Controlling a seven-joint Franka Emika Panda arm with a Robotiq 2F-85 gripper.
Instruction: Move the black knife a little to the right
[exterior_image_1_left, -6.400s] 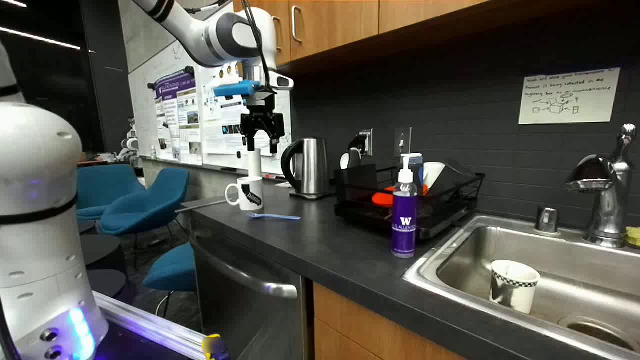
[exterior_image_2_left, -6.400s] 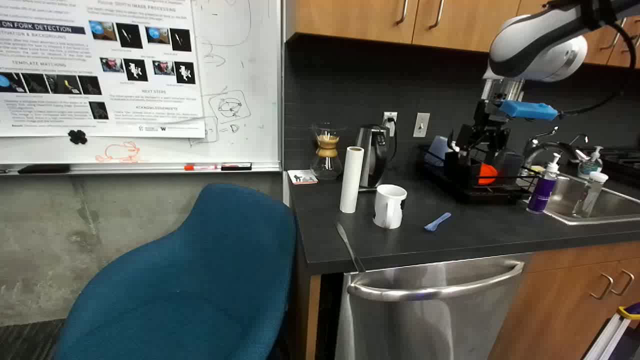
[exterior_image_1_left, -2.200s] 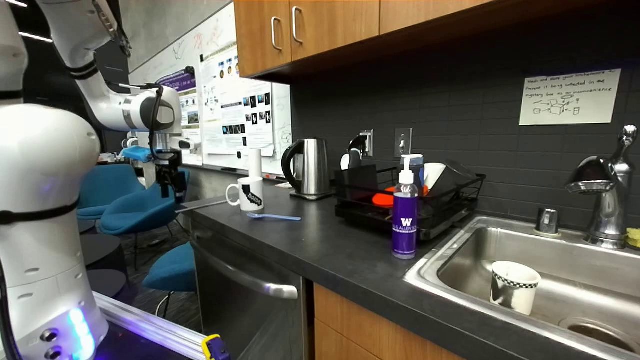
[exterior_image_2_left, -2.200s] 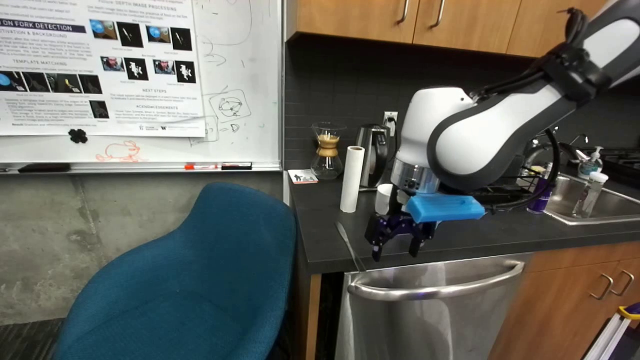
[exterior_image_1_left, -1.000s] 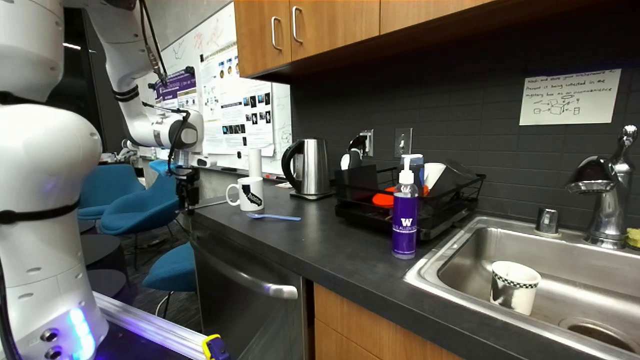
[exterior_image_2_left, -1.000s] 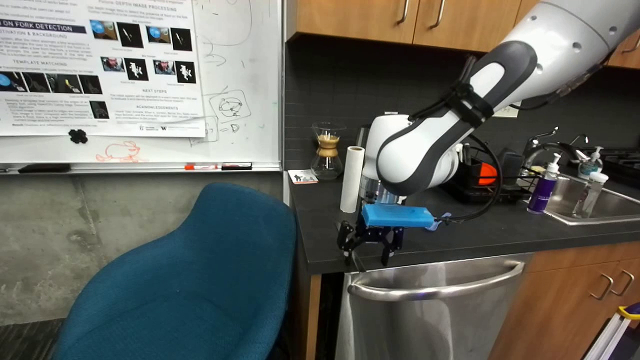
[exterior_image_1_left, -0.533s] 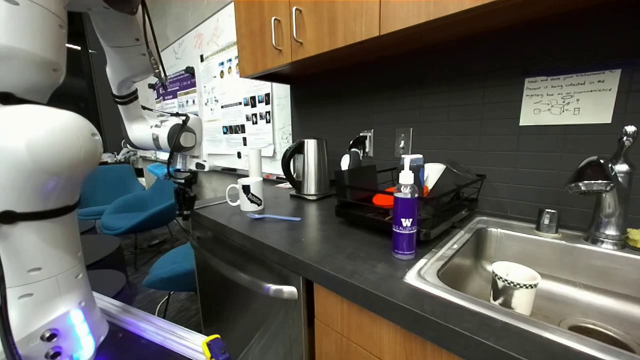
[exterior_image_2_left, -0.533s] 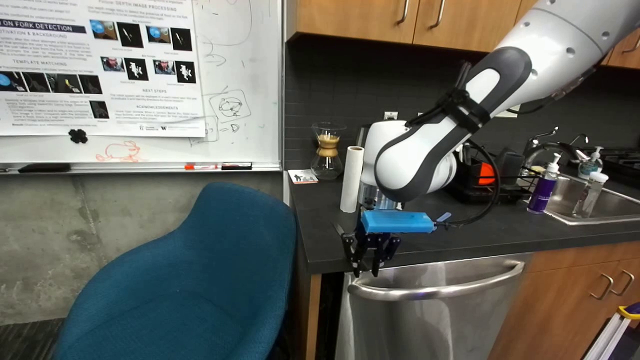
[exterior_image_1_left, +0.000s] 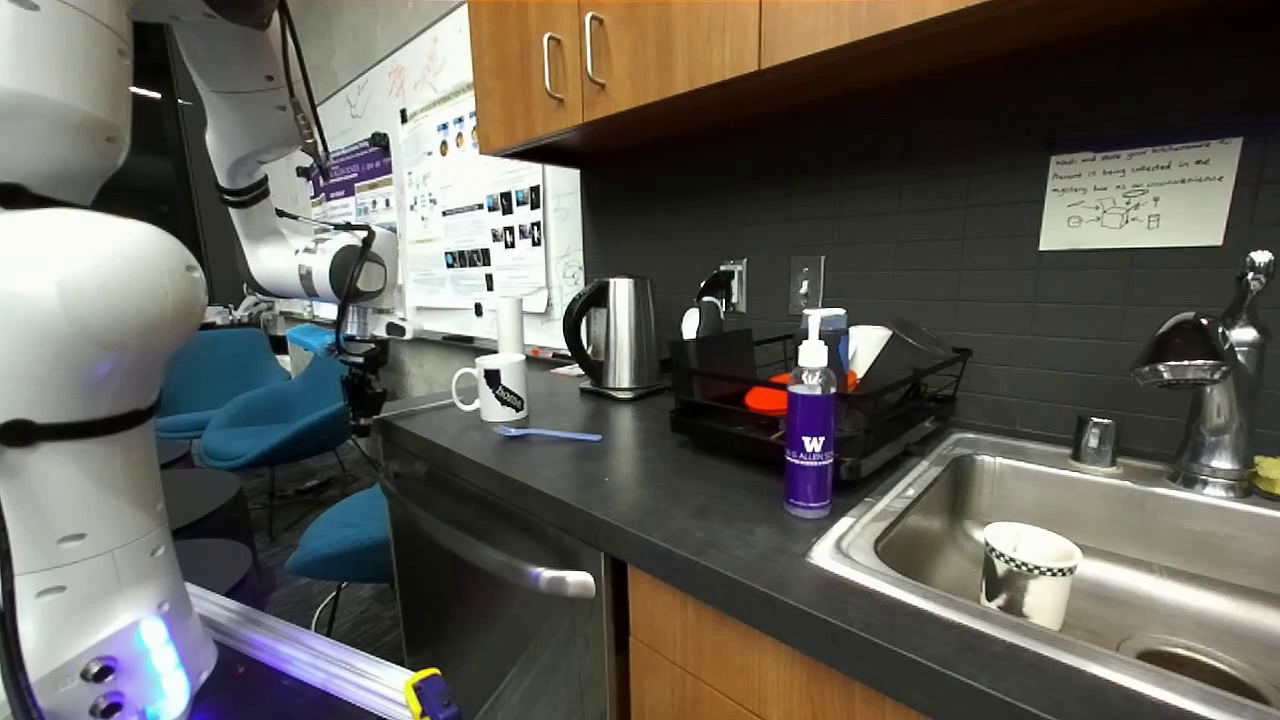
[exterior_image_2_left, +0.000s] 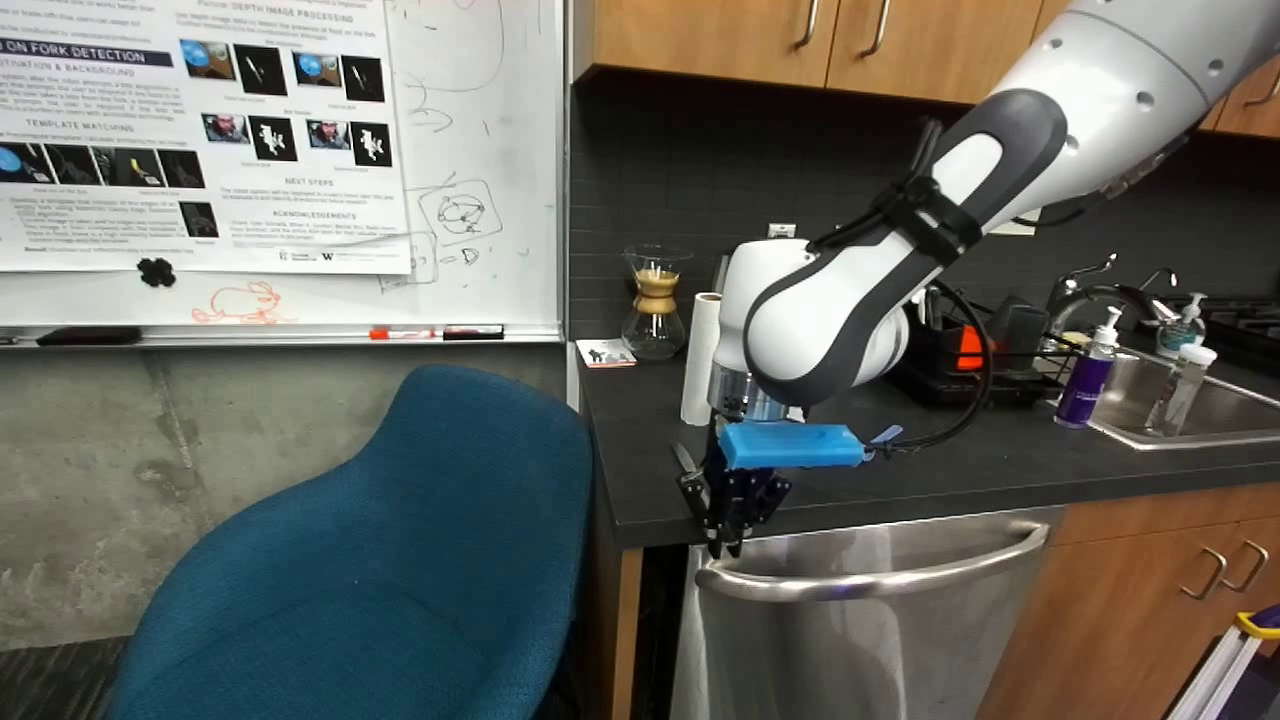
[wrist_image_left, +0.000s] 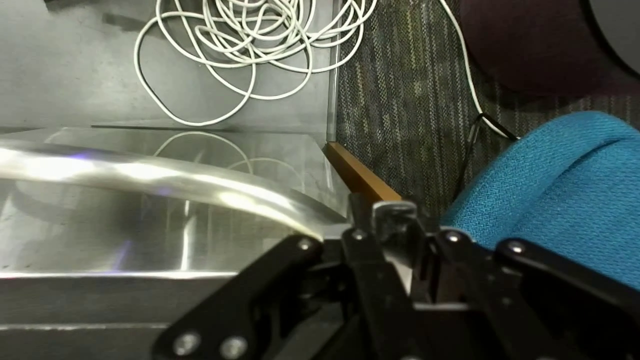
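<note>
The knife, metallic and dark rather than plain black, lies across the left corner of the dark counter (exterior_image_2_left: 640, 490), its end reaching out past the front edge. Its blade (exterior_image_2_left: 684, 458) shows beside the gripper in an exterior view, and as a thin grey strip, the knife (exterior_image_1_left: 420, 404) shows in another exterior view. My gripper (exterior_image_2_left: 725, 550) points down at the counter's front edge, above the dishwasher handle. In the wrist view the rounded knife end (wrist_image_left: 395, 220) sits between the two black fingers, which are closed on it. The middle of the knife is hidden behind the gripper.
A white mug (exterior_image_1_left: 500, 388) and a blue plastic utensil (exterior_image_1_left: 548, 434) stand right of the gripper. Behind are a white roll (exterior_image_2_left: 700, 360) and a kettle (exterior_image_1_left: 625, 335). The dishwasher handle (wrist_image_left: 150, 175) runs just below; a blue chair (exterior_image_2_left: 400, 560) stands left.
The gripper came down and left from over the counter to its front corner. During the last second its fingers closed around the knife end, and it shifted slightly left.
</note>
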